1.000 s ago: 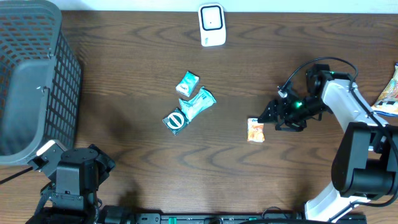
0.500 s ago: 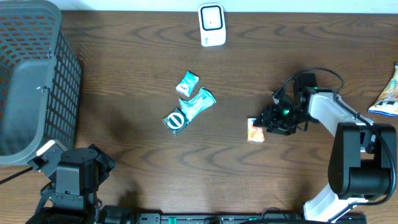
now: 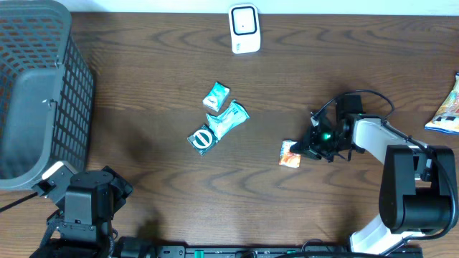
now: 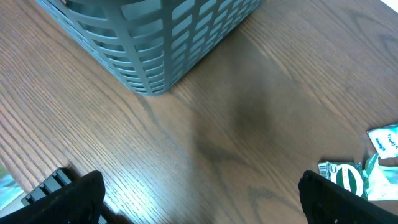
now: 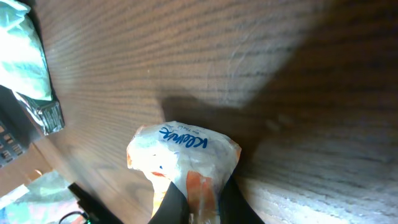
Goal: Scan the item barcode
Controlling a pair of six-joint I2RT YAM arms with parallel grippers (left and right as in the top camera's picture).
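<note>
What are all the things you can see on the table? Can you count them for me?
table: one, dark brown wood, under everything
basket: one, grey, at the left end of the table
scanner: one, white, middle of the far edge
teal packets: three, teal and white, bunched near the middle
orange packet: one, orange and white, right of the middle, being held
edge packet: one, orange and white, cut off at the right edge of the overhead picture
left claw: one, black, open, holding nothing, near the basket
right claw: one, black, shut on the orange packet
</note>
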